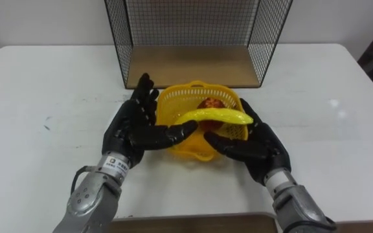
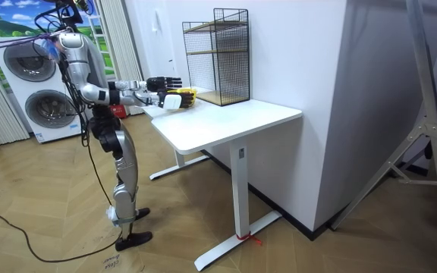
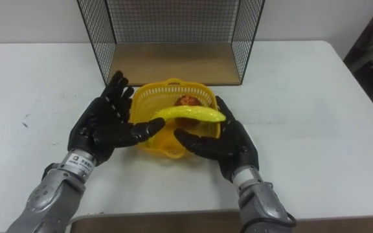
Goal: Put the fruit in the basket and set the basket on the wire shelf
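Plainly, the left robot hand point(image 1: 131, 129) and right robot hand point(image 1: 258, 145), fingers straight, only press the basket point(image 1: 168, 103) at frame centre; the banana point(image 1: 215, 116) across its rim could roll off in a lift.

Both arms reach forward over the near edge of the white surface point(image 1: 44, 97), forearms angling inward toward each other. The left hand point(image 1: 135, 126) stands on edge, palm turned right, fingers straight and spread, thumb stretched across. The right hand point(image 1: 254, 147) mirrors it (palm turned left, fingers straight, slightly nearer the body). The robot stands upright, legs straight.
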Controlling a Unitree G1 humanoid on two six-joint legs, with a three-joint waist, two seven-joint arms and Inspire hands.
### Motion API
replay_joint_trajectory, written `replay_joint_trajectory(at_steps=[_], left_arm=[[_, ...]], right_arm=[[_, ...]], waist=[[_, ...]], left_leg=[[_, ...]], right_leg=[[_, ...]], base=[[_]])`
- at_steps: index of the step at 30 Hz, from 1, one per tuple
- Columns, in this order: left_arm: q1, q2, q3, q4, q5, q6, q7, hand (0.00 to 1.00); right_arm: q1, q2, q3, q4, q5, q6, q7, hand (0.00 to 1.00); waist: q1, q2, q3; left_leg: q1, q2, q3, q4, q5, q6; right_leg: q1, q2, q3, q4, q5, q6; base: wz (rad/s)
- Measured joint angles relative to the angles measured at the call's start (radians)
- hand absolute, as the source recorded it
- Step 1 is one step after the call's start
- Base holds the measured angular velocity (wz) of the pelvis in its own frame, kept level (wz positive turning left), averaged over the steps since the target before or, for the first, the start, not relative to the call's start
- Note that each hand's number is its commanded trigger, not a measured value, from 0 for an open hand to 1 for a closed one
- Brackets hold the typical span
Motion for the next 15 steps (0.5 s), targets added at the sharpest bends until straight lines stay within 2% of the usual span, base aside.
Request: replay_joint_trajectory(at_steps=[9, 15], left_arm=[[0.0, 0.008, -0.003, 0.004, 0.0, 0.0, -0.014, 0.0], [0.004, 0.011, -0.007, 0.039, -0.017, -0.001, -0.02, 0.0]], right_arm=[[0.0, 0.0, 0.001, 0.006, 0.0, -0.001, -0.001, 0.0], [-0.001, 0.0, 0.002, 0.026, 0.0, -0.007, 0.0, 0.0]], waist=[[0.001, 0.002, -0.0015], [0.001, 0.01, -0.0072]], left_leg=[[0.003, 0.0, 0.001, 0.001, 0.0, 0.0], [0.004, 0.002, 0.008, 0.002, 0.0, 0.0]], right_leg=[[0.002, 0.0, 0.004, 0.0, 0.0, 0.0], [0.002, 0.001, 0.005, 0.001, 0.0, 0.0]], base=[[0.0], [-0.02]])
